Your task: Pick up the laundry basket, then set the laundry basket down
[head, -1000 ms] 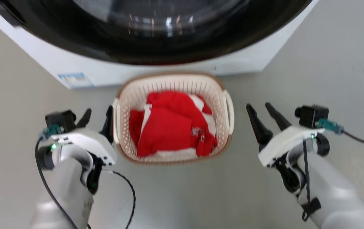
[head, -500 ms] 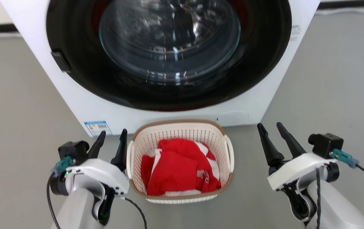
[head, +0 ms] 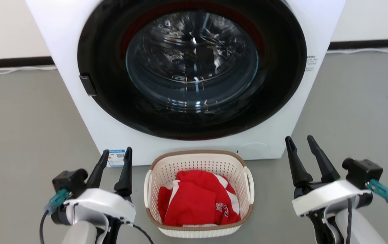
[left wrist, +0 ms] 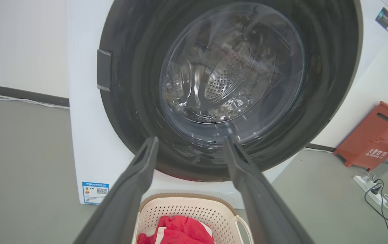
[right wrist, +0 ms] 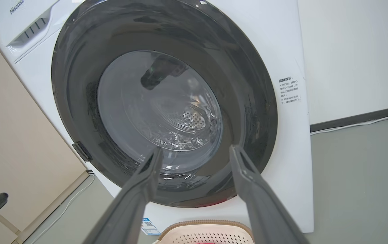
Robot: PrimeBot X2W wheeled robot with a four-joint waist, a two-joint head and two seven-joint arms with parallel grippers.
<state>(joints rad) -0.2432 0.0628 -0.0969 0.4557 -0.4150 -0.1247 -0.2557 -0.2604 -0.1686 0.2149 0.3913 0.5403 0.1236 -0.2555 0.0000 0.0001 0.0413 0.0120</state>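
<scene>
1. laundry basket (head: 197, 166): matt cream plastic, perforated, with a brown woven-look rim.
2. clothes (head: 194, 206): red and white cloth, soft and creased.
3. washer (head: 95, 135): smooth white casing with a slight sheen.
4. door (head: 194, 67): clear glass in a glossy black ring.
5. drum (left wrist: 221, 84): shiny perforated metal.
6. floor (head: 27, 118): smooth matt grey.

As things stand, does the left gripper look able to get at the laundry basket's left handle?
Probably yes: the left gripper is open beside the laundry basket, with only bare floor between it and that handle.
</scene>
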